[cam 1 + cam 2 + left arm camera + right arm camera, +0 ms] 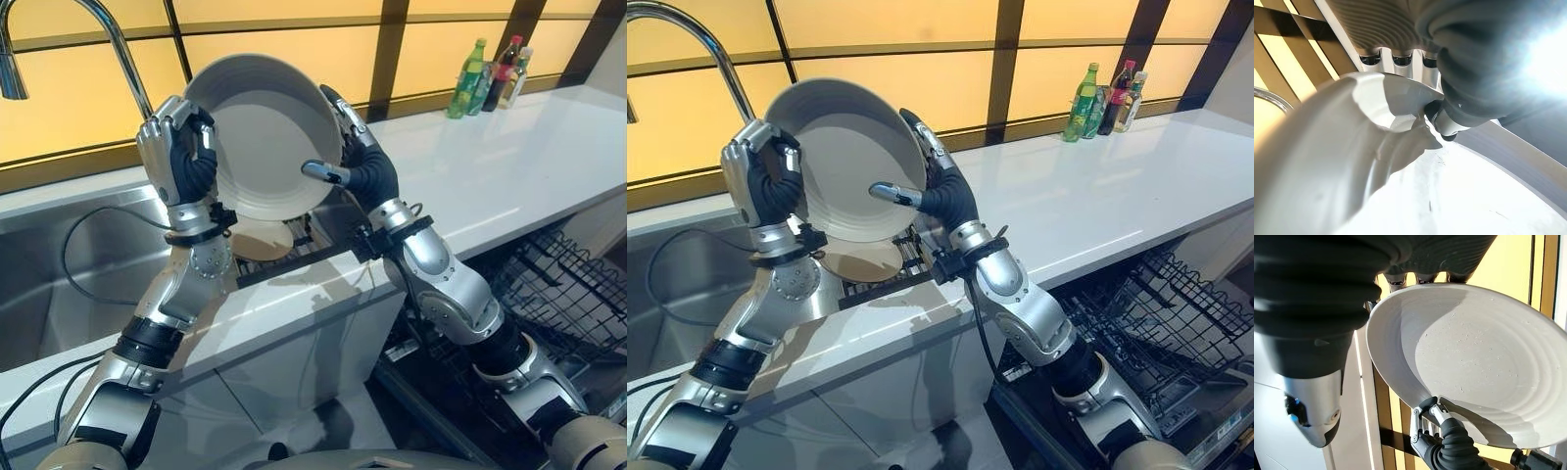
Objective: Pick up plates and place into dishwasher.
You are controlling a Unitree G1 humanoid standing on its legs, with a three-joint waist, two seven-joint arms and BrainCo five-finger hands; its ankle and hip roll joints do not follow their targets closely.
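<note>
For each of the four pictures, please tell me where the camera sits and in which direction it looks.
Left eye view: on the head, looking down at the white plate held over the sink; left hand, right hand and both arms show.
Right eye view: same head, slightly beside; shows more of the dishwasher rack.
Left wrist view: on the left wrist, looking along its hand at the plate's rim.
Right wrist view: on the right wrist, looking across the plate's face toward the left hand.
All four share the plate.
</note>
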